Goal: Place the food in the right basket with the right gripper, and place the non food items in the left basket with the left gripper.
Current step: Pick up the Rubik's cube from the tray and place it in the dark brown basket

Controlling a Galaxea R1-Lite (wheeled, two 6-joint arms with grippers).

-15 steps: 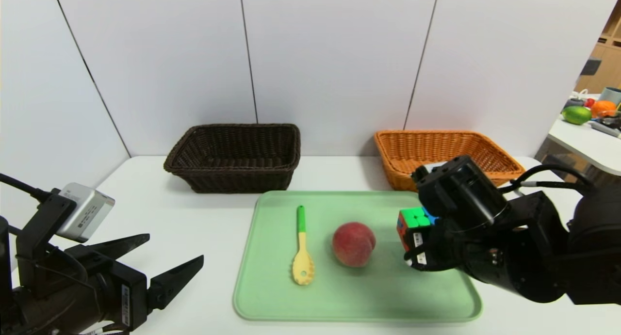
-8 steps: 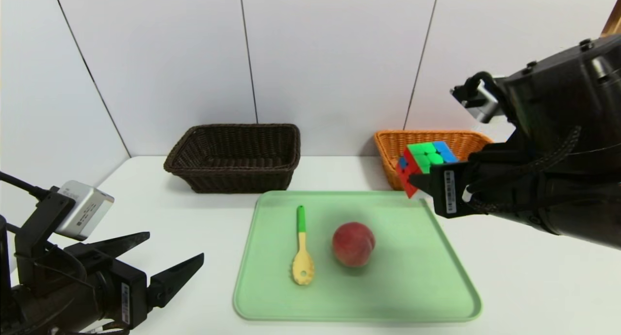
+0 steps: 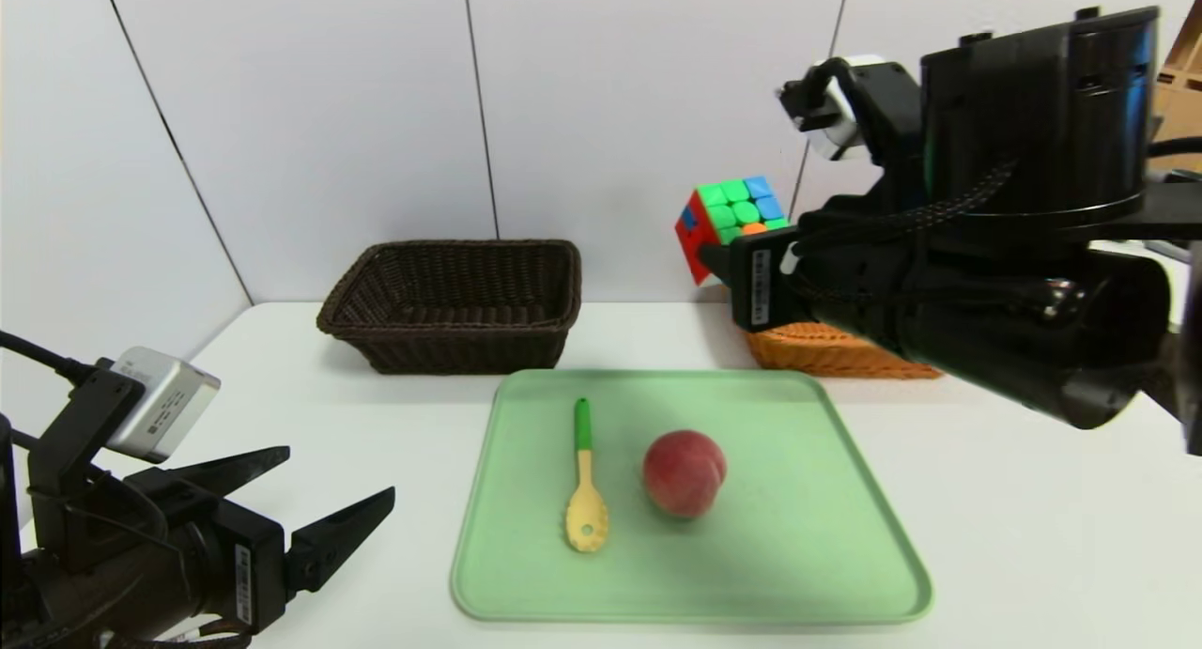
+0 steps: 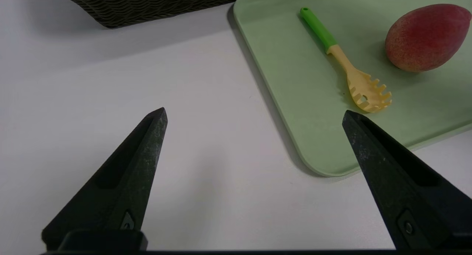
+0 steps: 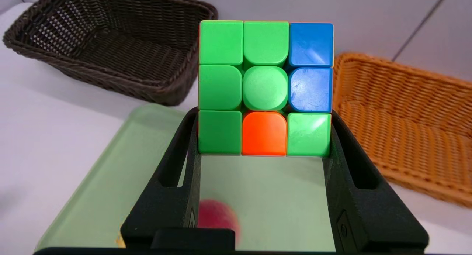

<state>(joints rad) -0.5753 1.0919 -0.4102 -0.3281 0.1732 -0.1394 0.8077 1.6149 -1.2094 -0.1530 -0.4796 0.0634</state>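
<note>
From the head view we see our right gripper [image 3: 728,254] raised in the air in front of the orange basket [image 3: 826,353], clamped on the puzzle cube [image 3: 731,219], which hangs above the table [image 3: 329,414] between the two baskets, nearer the orange one. The dark brown basket [image 3: 455,301] stands at the back left, against the wall. On the green tray [image 3: 798,555] lie the pasta spoon [image 3: 584,485], green handle pointing to the back, and the peach [image 3: 684,472] just beside it on the right, the two apart. Our left gripper [image 3: 310,503] sits low at the near left corner, above the table, its fingers spread wide and holding nothing. In the left wrist view our left gripper [image 4: 254,116] shows both pointed fingers [image 4: 121,181] well apart over bare table, with the tray's edge [image 4: 295,137], the pasta spoon [image 4: 346,68] and the peach [image 4: 426,37] ahead of it. In the right wrist view we see the puzzle cube [image 5: 265,87] gripped by its lower row between the two black fingers [image 5: 173,181] of our right gripper [image 5: 263,137]; the dark brown basket [image 5: 110,44] and the orange basket [image 5: 402,122] lie beyond on either side, the tray [image 5: 110,173] below, and the peach [image 5: 217,214] as a red blur beneath.
</note>
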